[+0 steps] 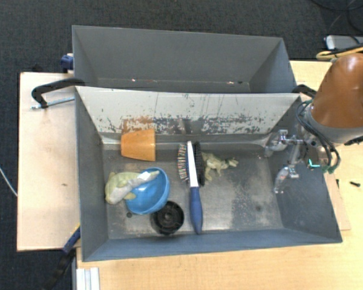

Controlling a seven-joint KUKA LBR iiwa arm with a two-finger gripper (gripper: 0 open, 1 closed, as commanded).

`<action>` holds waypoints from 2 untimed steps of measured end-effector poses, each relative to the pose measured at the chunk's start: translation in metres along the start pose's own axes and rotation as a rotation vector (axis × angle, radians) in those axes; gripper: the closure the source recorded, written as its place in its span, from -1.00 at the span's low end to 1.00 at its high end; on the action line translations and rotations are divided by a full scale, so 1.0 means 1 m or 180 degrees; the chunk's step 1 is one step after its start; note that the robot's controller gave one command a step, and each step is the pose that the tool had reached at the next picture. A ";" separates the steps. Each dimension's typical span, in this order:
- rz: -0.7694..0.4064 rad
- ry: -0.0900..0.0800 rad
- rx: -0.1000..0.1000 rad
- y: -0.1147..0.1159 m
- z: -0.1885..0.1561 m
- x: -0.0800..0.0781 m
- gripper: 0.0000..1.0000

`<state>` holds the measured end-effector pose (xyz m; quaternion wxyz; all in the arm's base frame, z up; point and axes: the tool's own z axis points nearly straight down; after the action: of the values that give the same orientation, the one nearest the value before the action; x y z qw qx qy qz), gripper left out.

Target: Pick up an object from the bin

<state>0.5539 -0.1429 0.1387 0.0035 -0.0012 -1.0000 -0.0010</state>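
at 3 o'clock in the bin (88, 180) the gripper (280, 160) hangs spread and empty over a bare patch, the nearest thing a green toy (218, 164) at its 9 o'clock beside the brush (190, 183), so closing here would likely grasp nothing.

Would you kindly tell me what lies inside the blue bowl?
A white scrap shows at the upper rim of the blue bowl, beside a pale green soft lump. What lies deeper is covered.

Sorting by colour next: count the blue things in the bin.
2. A blue bowl lies front left, resting against a pale green cloth; a brush with a blue handle lies just right of it. More could be hidden under the bowl.
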 end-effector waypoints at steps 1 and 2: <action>0.0730 -0.0035 -0.0011 0.080 0.042 -0.045 -1.00; 0.0758 -0.0033 0.0001 0.080 0.067 -0.039 -1.00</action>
<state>0.5926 -0.0627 0.0712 -0.0016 -0.1199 -0.9928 -0.0004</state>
